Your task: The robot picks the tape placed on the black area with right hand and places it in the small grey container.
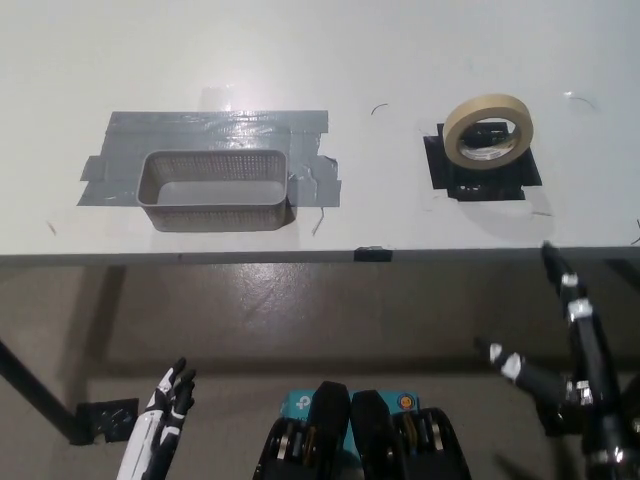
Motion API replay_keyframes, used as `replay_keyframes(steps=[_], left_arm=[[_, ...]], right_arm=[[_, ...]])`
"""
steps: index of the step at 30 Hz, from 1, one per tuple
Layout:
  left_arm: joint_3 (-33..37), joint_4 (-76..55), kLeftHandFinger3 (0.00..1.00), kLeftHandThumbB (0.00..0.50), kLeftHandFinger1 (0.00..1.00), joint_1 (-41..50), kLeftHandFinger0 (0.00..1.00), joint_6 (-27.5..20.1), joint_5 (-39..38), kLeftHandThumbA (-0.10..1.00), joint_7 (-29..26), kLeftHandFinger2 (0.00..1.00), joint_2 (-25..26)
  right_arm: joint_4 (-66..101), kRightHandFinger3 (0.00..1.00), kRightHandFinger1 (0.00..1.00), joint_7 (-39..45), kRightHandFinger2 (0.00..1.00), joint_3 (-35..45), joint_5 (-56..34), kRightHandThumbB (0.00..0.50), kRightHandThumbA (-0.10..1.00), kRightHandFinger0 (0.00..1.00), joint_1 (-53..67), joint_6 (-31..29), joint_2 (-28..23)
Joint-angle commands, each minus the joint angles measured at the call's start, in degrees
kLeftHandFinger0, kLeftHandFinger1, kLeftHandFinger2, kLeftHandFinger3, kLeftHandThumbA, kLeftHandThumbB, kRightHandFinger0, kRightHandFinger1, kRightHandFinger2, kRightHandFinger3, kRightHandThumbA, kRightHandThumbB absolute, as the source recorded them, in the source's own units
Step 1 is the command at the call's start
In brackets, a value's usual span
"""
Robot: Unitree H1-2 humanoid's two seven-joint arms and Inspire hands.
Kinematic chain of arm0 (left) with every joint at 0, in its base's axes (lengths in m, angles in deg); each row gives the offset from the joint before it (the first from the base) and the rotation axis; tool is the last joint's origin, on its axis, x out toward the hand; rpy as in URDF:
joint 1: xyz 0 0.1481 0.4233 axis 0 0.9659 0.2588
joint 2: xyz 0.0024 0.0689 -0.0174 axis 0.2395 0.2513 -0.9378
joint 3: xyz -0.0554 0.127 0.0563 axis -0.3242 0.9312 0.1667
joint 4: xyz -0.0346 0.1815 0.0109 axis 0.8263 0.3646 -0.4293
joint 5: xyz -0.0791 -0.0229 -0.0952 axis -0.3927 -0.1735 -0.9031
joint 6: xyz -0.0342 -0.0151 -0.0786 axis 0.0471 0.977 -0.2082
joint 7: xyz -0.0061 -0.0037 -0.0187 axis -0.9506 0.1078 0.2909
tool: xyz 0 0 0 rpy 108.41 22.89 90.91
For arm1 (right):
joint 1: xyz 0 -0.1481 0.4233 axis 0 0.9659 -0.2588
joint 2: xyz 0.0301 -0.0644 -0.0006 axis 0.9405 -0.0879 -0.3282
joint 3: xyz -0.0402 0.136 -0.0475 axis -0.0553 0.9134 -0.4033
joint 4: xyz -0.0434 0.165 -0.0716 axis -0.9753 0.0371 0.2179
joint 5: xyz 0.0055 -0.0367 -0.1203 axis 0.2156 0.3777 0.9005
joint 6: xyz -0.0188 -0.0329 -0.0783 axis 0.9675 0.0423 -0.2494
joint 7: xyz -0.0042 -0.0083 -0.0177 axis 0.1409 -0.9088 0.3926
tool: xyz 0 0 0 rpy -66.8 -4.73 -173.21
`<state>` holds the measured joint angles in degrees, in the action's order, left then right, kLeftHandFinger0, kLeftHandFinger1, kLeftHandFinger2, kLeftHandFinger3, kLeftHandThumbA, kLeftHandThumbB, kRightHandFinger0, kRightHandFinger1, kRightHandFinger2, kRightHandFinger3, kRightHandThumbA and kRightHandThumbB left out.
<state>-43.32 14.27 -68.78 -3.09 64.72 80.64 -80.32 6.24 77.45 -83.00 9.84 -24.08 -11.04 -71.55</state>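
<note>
A beige roll of tape (487, 130) lies on a small black patch (480, 177) at the right of the white table. The small grey mesh container (213, 189) sits at the left on a grey taped area, and nothing shows inside it. My black right hand (565, 340) is low at the right, below the table's front edge and short of the tape, its fingers spread and holding nothing. My white left hand (165, 405) rests at the lower left, below the table, fingers apart.
The white table (350, 60) ends at a front edge running across the picture's middle. Below the edge is brown floor, with a black table leg and foot (60, 410) at the lower left.
</note>
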Motion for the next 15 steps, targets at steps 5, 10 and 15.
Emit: replay_keyframes(steps=[5,10,15], left_arm=[[-0.84,-2.23,1.0,0.177,1.0,0.84,1.0,-3.32,-0.17,0.96,-0.02,1.0,1.43],[-0.87,-2.09,1.0,0.156,1.0,0.5,1.0,-3.44,-0.67,0.93,0.44,1.0,1.55],[-0.68,-2.36,1.0,0.176,1.0,0.93,1.0,-2.91,-0.8,0.93,0.64,1.0,1.46]], right_arm=[[2.97,1.0,1.0,4.43,1.0,-2.69,25.95,0.324,0.94,1.0,-21.13,17.56,-10.11],[-4.98,1.0,1.0,4.94,1.0,-6.11,29.2,0.366,1.0,1.0,-29.24,21.34,-12.54],[-13.07,1.0,1.0,3.05,1.0,-9.11,30.66,0.373,1.0,1.0,-35.3,23.27,-13.64]])
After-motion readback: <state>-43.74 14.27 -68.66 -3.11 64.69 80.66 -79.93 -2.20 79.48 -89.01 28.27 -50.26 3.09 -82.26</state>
